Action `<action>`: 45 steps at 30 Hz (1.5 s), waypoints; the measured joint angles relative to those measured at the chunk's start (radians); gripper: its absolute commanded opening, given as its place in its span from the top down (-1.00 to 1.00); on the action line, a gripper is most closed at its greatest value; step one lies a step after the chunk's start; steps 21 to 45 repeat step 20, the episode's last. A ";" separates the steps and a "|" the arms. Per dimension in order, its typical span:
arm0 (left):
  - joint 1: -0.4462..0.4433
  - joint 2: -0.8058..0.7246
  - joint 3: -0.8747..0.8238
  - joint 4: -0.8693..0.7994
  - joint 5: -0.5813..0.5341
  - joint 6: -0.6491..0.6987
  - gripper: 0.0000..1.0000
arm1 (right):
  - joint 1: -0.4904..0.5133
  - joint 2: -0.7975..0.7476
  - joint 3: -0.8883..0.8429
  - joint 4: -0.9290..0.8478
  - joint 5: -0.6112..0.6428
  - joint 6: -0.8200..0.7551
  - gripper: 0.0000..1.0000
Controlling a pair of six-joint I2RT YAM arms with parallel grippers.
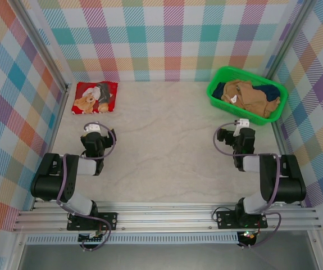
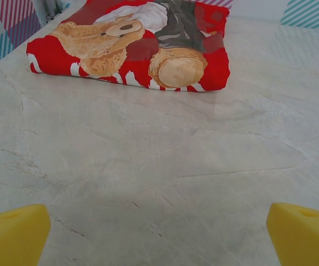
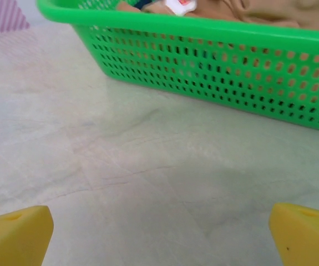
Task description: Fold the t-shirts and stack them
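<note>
Holds nothing, left gripper (image 2: 159, 238) and right gripper (image 3: 159, 238) spread; has folded red t-shirt (image 1: 95, 97) at table's (image 1: 167, 157) far-left corner, presumably as stack base.

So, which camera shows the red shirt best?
The left wrist view: the red shirt lies close ahead, folded, with the bear print clear. The top view shows it small, at the table's far left corner. The right wrist view faces the basket.
</note>
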State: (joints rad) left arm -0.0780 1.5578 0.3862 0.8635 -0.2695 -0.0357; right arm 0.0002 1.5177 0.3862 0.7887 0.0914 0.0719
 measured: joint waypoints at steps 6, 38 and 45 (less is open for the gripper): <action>0.000 0.000 0.000 0.000 0.000 0.000 -1.00 | 0.007 0.019 -0.013 0.020 0.004 -0.010 -0.99; -0.006 0.000 0.000 -0.005 -0.001 0.004 -1.00 | 0.007 0.019 -0.008 0.042 0.000 -0.018 -0.99; -0.006 0.000 0.000 -0.005 -0.001 0.004 -1.00 | 0.007 0.019 -0.008 0.042 0.000 -0.018 -0.99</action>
